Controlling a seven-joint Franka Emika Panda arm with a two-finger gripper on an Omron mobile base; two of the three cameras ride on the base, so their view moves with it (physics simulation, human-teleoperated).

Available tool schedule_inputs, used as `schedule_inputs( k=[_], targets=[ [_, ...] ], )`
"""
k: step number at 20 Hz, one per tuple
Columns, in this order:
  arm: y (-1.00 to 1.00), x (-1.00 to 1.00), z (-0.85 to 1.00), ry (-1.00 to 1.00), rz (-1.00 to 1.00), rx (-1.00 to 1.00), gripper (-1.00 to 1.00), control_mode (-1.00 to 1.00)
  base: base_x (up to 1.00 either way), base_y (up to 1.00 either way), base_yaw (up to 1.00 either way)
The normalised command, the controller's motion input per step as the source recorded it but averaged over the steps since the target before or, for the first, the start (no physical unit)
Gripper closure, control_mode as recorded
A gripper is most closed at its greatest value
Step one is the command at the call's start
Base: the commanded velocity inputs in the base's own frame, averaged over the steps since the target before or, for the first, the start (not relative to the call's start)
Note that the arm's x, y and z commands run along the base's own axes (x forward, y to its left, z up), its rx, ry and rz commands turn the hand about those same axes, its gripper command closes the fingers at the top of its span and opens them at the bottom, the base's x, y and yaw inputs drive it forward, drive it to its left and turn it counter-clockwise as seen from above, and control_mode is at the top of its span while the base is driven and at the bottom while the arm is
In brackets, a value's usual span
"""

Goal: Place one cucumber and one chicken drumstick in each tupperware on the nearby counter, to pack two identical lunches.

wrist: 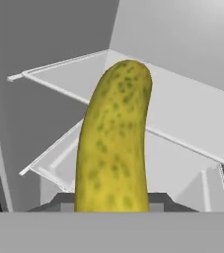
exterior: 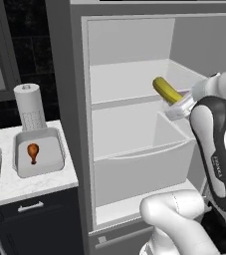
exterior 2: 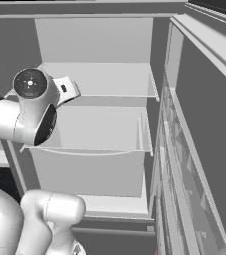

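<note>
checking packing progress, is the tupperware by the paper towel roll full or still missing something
Missing something. That tupperware holds one chicken drumstick and no cucumber; the yellow-green cucumber is in the end effector at the open fridge.

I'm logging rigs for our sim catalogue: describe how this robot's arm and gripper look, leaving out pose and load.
The arm has glossy white rounded links, with a dark grey band along one link that bears small pale lettering. A joint cap is a dark disc with a ring pattern. The gripper is a white block. No loose cables can be seen.
</note>
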Motion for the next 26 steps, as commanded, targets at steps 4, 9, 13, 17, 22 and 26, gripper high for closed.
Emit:
schedule_inputs(
  k=[4,9,13,17,22,26],
  targets=[
    [-0.06,-0.75,-0.11,0.0,-0.06,0.0,1.0,1.0,-0.25,0.0,-0.02],
    [0.0,0.0,0.0,0.0,0.0,0.0,1.0,1.0,-1.0,0.12,-0.07],
    [0.0,0.0,0.0,0.0,0.0,0.0,1.0,1.0,-0.77,0.88,0.01],
    [0.0,0.0,0.0,0.0,0.0,0.0,1.0,1.0,-0.11,1.0,0.06],
    [0.0,0.0,0.0,0.0,0.0,0.0,1.0,1.0,0.33,1.0,0.01],
    [0.0,0.0,0.0,0.0,0.0,0.0,1.0,1.0,0.94,1.0,0.0]
  ],
)
